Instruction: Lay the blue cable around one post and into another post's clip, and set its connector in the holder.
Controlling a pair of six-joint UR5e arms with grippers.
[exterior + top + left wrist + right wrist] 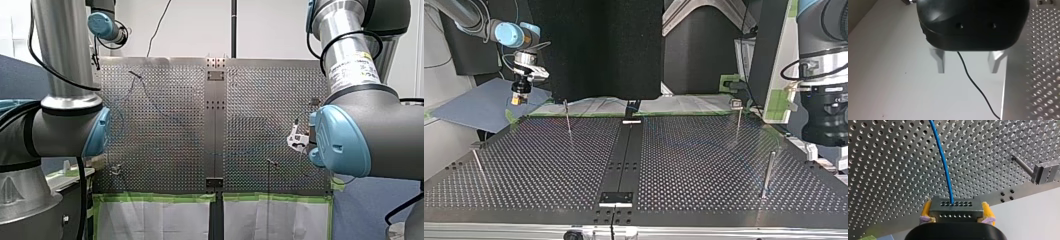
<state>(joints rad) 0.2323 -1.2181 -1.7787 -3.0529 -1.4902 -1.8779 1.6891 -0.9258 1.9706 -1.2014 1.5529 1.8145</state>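
1. Top view, upper left: your right tool (520,97), yellow pads (926,211) closed firmly on the grey connector (955,206), just past the edge of the perforated surface (704,160).
2. Blue cable (944,165): leaves the connector and runs ahead of that tool over the perforations.
3. Clip post (1041,173): beside the cable, not touching it.
4. Your left tool (968,71): metal fingers (941,62) spread wide, holding nothing, off the surface's edge.

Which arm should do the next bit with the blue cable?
Right, I think. The right jaws are shut on the connector with the blue cable running out of it. The left jaws stand open and empty.
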